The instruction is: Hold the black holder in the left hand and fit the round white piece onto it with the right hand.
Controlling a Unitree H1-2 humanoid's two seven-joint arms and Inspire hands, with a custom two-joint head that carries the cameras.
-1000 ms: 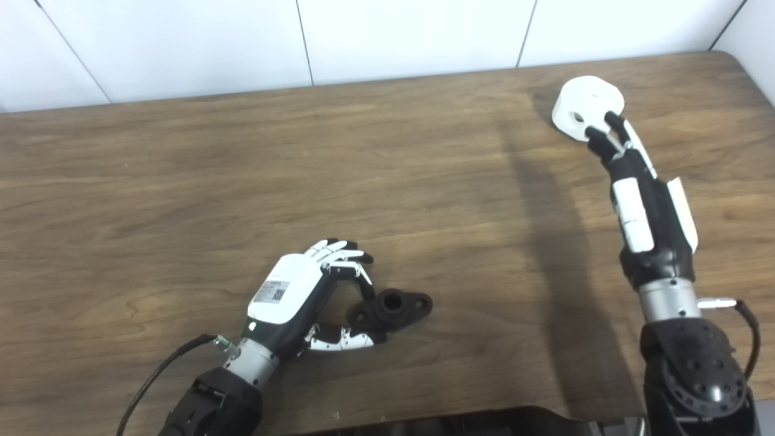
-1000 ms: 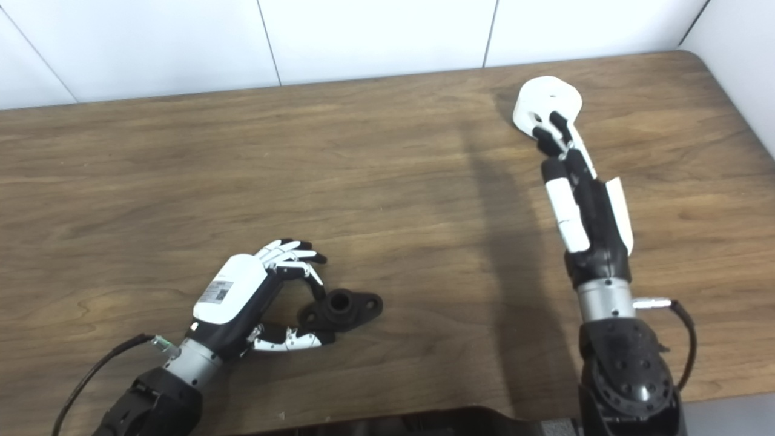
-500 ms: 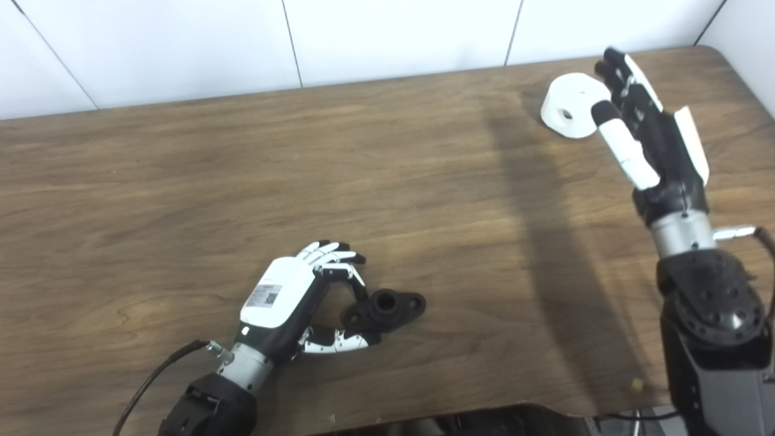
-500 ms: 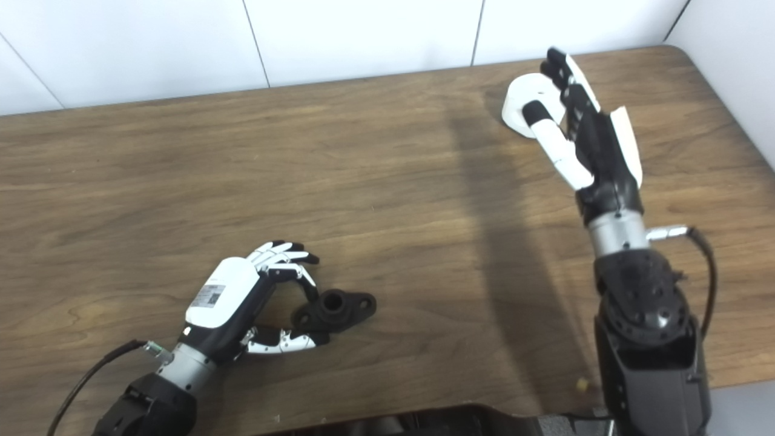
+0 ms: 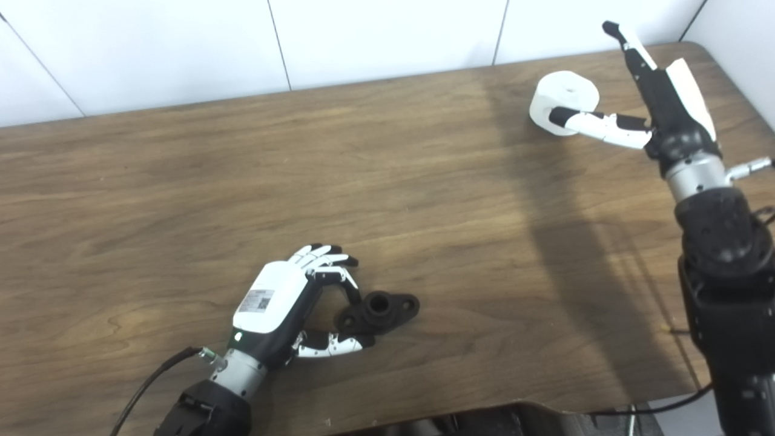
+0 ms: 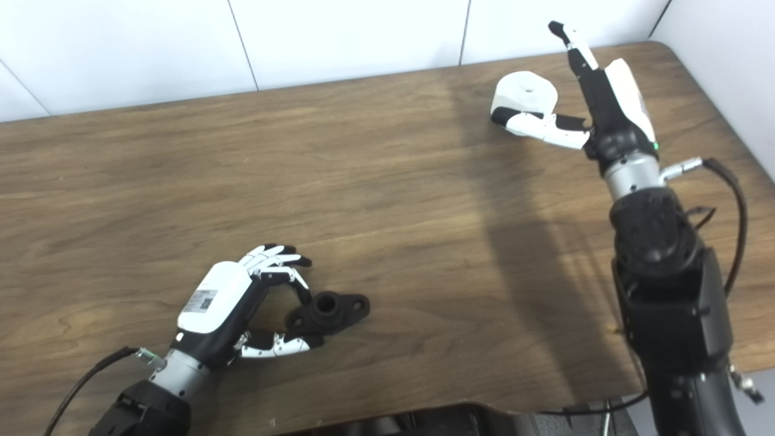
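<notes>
The black holder point(image 5: 380, 309), a short tube on an oval flange, lies on the wooden table point(image 5: 424, 200) near the front. My left hand point(image 5: 284, 300) is curled around the holder's left end, fingers above and thumb below, pinching the flange. The round white piece point(image 5: 568, 97) sits at the far right of the table. My right hand point(image 5: 657, 106) stands open just right of the white piece, fingers stretched toward the back wall. Its thumb point(image 6: 539, 125) reaches left across the piece's near side without touching it.
A white panelled wall runs along the table's far edge. The table's rounded right corner lies just behind my right hand. A dark object point(image 5: 484, 421) shows below the front edge. A cable point(image 6: 85, 378) trails from my left forearm.
The camera has shifted. My right hand has moved from the near side of the white piece up to its right side, and its thumb has swung out across the front. My left hand keeps its hold.
</notes>
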